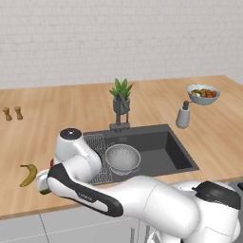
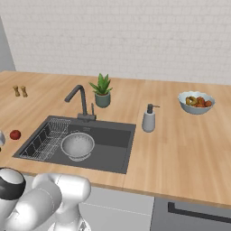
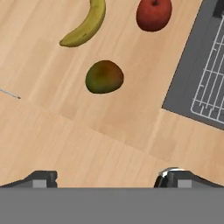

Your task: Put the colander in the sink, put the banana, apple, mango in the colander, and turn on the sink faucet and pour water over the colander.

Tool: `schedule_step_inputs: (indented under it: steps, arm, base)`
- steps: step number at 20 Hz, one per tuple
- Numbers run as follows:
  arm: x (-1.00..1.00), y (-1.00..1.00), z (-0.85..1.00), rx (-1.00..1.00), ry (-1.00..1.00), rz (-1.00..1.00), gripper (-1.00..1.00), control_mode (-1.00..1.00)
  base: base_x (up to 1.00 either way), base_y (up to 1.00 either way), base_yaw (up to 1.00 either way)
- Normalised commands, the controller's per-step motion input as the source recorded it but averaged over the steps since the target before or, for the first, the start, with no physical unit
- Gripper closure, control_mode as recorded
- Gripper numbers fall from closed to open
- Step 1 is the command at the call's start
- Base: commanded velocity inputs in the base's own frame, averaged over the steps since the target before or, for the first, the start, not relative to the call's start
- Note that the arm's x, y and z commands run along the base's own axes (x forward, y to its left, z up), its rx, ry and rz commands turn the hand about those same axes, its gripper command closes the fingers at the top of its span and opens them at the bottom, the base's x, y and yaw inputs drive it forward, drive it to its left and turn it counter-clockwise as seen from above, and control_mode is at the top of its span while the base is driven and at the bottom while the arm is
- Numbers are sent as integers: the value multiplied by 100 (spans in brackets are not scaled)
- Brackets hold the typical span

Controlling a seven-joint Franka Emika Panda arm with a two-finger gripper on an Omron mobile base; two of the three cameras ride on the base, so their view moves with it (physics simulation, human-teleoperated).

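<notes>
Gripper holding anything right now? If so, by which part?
Nothing held. The gripper is open above the counter, with the mango, banana and apple lying untouched ahead.

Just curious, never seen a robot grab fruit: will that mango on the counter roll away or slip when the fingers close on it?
The mango looks smooth and egg-shaped, so it may wobble or roll if nudged. It probably stays firm. The open gripper looks wide enough for it.

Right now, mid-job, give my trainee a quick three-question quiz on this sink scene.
1. True or false: the colander already sits in the sink.
2. Which fruit lies nearest the tool in the hand view? A banana B apple C mango
3. Fill in: the tool's jaws stand ____.

Key: 1 true; 2 C; 3 open, holding nothing.
</notes>
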Motion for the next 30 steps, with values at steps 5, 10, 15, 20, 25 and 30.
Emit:
schedule_step_inputs:
  steps: [5, 10, 15, 20, 25, 30]
  arm:
    - [0, 21, -20, 3, 0, -9, -100, -100]
    - [4, 25, -24, 4, 0, -11, -100, -100]
    - [17, 1, -21, 5, 0, -9, -100, -100]
    - [49, 0, -6, 0, 0, -14, -100, -100]
    - [23, 14, 0, 0, 0, -15, -100, -100]
    - [6, 12, -5, 0, 0, -12, -100, -100]
  base:
    - [0, 0, 0]
    - [0, 0, 0]
    - [0, 0, 0]
    - [0, 0, 0]
    - [0, 0, 0]
    - [0, 0, 0]
